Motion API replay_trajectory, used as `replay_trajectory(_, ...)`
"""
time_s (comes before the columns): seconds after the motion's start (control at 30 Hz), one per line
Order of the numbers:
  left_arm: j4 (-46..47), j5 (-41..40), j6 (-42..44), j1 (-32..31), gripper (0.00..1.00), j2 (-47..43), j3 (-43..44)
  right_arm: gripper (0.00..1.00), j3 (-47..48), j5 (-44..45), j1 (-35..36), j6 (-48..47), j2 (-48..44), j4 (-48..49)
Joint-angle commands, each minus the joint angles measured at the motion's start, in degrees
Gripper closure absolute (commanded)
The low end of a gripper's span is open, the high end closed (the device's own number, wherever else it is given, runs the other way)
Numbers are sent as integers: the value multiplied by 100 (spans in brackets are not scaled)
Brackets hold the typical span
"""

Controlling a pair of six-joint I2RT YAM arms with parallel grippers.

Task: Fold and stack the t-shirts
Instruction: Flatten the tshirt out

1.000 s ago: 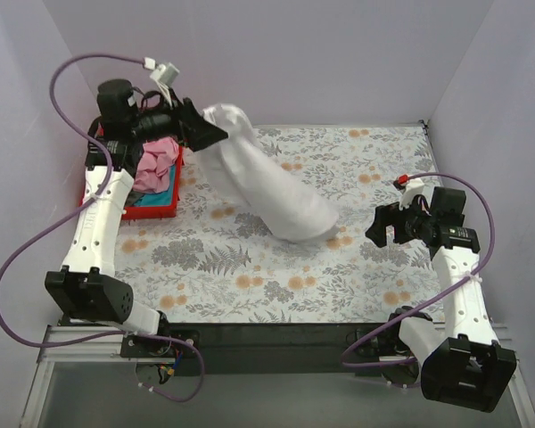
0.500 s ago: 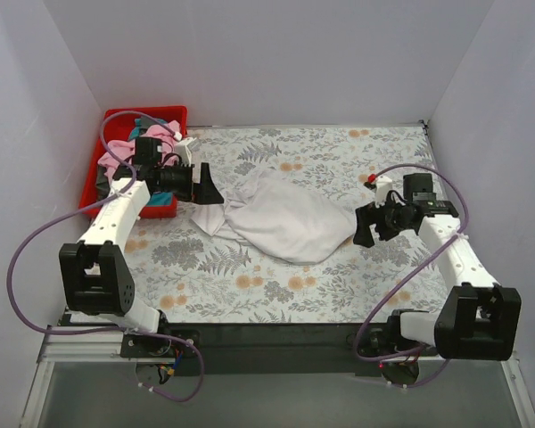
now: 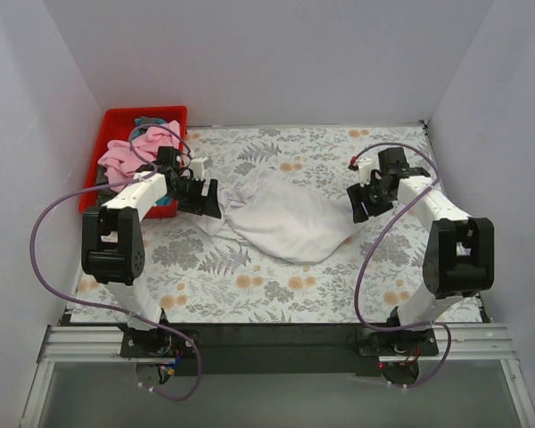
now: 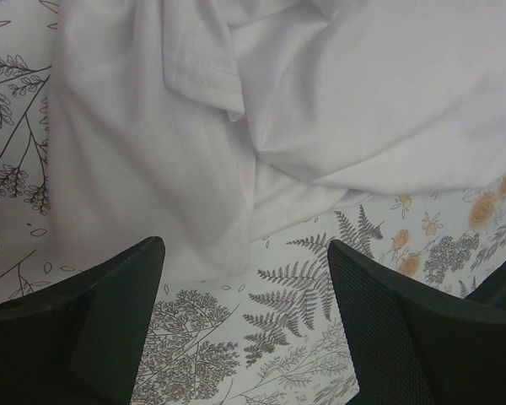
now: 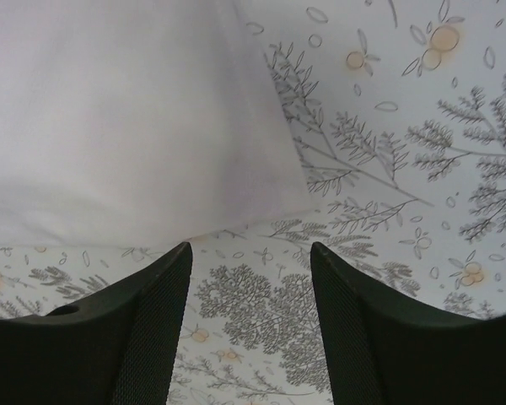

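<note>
Centrally, a large white t-shirt (image 3: 281, 223) lies crumpled in a loose oblong heap on the floral tablecloth (image 3: 276, 281), not yet spread or folded. Its long axis runs from one pincer toward the other, so the garment sits between the two. The left gripper (image 3: 209, 198) is at the shirt's near end with its jaws spread wide and nothing held. In the left wrist view the cloth fills the space straight ahead of the fingers, and its lower edge comes down almost to the tips. A stitched sleeve hem (image 4: 202, 76) is folded over farther ahead. The right gripper (image 3: 361, 207) is only partly open and empty, just beside the opposite end. In the right wrist view a flat corner of the shirt lies ahead and to the left of the gap between the jaws, with bare tablecloth directly between the tips. By this reading the left pincer is the nearer of the two to fabric, though both are close enough to pinch an end. Behind the left gripper, on the side away from the white shirt, a red bin (image 3: 116, 119) holds a bunched pink shirt (image 3: 123, 160) with other garments beneath it.
</note>
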Motion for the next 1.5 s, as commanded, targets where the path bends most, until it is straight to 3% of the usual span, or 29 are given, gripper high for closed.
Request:
replay_trajectory(0.0, 70, -223, 138, -23, 23, -5, 259, 36, 552, 133, 20, 89, 387, 133)
replay_trajectory(0.07, 79, -232, 129, -23, 23, 13, 285, 42, 694, 141, 20, 106, 676, 124)
replay_trajectory(0.23, 43, -259, 121, -23, 22, 31, 320, 47, 861, 150, 20, 115, 1003, 19)
replay_trajectory(0.5, 157, -417, 103, -23, 15, 13, 22, 46, 668, 343, 20, 45, 1328, 54)
replay_trajectory(0.6, 184, -574, 94, -23, 13, 74, -40, 55, 615, 501, 20, -113, 1512, 72)
replay_trajectory(0.67, 193, -645, 77, -23, 12, 109, -23, 72, 458, 589, 11, -253, 1565, 98)
replay_trajectory(0.73, 158, -646, 112, -32, 12, 206, 3, 98, 282, 809, -15, -455, 1513, 159)
replay_trajectory(0.93, 140, -830, 296, -260, 14, 250, -163, 99, -597, 1266, -164, -1369, 768, 168)
replay_trajectory(1.03, 149, -891, 305, -348, 20, 268, -286, 99, -949, 1530, -296, -1641, 442, 142)
replay_trajectory(1.1, 184, -927, 296, -366, 31, 294, -339, 99, -1150, 1618, -349, -1739, 134, 133)
replay_trajectory(1.17, 175, -1014, 287, -366, 47, 338, -322, 99, -1256, 1601, -402, -1923, -174, 81)
replay_trajectory(1.2, 175, -1049, 287, -366, 62, 347, -269, 99, -1327, 1574, -402, -1976, -279, 2)
replay_trajectory(1.27, 158, -1067, 287, -366, 76, 373, -164, 99, -1467, 1103, -402, -2178, -543, -234)
replay_trajectory(1.3, 132, -1041, 270, -366, 90, 373, -111, 99, -1511, 943, -393, -2266, -639, -497)
replay_trajectory(1.4, 0, -674, 252, -366, 94, 347, 188, 99, -1775, 450, -131, -2767, -1096, -1016)
replay_trajectory(1.47, -254, -270, 357, -366, 81, 338, 390, 99, -2029, 92, 264, -3178, -1614, -1280)
